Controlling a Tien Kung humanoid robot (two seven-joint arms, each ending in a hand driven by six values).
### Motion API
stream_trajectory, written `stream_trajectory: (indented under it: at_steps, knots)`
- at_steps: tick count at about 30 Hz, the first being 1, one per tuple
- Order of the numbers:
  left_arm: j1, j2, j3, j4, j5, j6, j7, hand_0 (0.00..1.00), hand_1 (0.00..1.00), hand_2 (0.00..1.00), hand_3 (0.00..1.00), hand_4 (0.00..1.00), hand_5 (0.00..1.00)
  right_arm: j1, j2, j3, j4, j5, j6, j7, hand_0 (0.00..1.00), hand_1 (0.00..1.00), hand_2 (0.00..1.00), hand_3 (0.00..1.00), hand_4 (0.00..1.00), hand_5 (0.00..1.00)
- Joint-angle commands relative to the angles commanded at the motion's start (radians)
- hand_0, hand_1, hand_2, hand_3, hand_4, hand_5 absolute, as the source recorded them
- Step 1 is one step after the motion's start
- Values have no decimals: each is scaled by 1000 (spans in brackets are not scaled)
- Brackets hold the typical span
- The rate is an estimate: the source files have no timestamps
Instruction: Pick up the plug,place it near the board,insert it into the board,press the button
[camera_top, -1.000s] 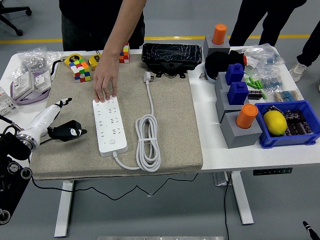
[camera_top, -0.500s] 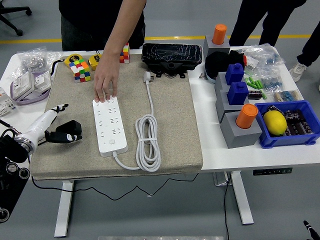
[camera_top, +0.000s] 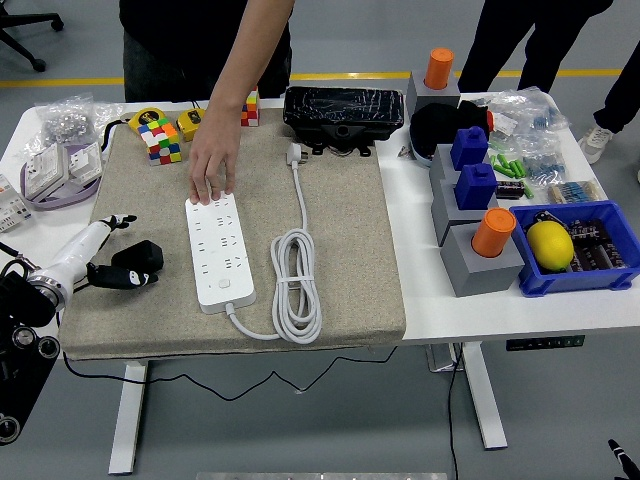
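Left hand (camera_top: 122, 268) low over mat's left edge, black fingers open beside black plug (camera_top: 140, 257). White board (camera_top: 220, 251) just right, apart from plug; person's hand (camera_top: 212, 160) pressing its far end.

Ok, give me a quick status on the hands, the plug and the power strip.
Left hand open beside black plug, over the mat left of the white power strip. Right hand barely in view. Person's hand resting on the strip's far end.

High head view over table (camera_top: 500, 300)
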Motion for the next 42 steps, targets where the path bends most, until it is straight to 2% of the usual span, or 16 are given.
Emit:
stream_trajectory:
  at_steps: [3,4,15,16,21,22,27,28,33,34,42]
  knots:
    - [0,-1,-1,2,-2,10,-6,722,767,724,786,998,153,1,0,3,0,-1,0,0,871,844,807,831,998,998]
    - [0,-1,-1,2,-3,11,-7,605,688,646,703,998,139,1,0,4,0,-2,0,0,872,844,807,831,998,998]
    - [-1,-9,-1,18,8,32,-15,584,678,624,693,998,128,-1,-1,16,0,-9,-1,0,871,844,807,831,998,998]
    - [-1,-9,-1,20,8,34,-17,547,666,589,617,998,120,-1,-1,16,0,-9,-1,0,872,843,807,831,998,998]
    - [-1,-9,-1,27,9,40,-22,547,666,589,617,998,120,0,-1,19,0,-10,-2,1,872,843,807,831,998,998]
    - [0,-10,-2,28,10,41,-24,489,645,569,560,998,95,0,-1,20,0,-11,-2,1,872,843,807,832,998,998]
    - [1,-12,-5,28,15,48,-26,489,645,569,560,998,95,0,-2,23,0,-13,-2,0,872,843,807,832,998,998]
    - [0,-11,-5,27,14,48,-27,424,592,564,546,998,46,0,-2,24,0,-14,-2,0,872,843,807,832,998,998]
    - [-1,-12,-6,26,20,49,-30,424,592,564,546,998,46,1,-2,24,0,-13,-2,0,872,843,807,832,998,998]
    - [-1,-12,-7,26,21,49,-30,357,528,547,543,998,2,0,-2,24,0,-13,-2,0,872,843,806,833,998,998]
    - [1,-12,-4,26,26,43,-27,336,514,534,534,998,2,-2,-3,23,0,-12,-3,-1,872,843,806,833,998,998]
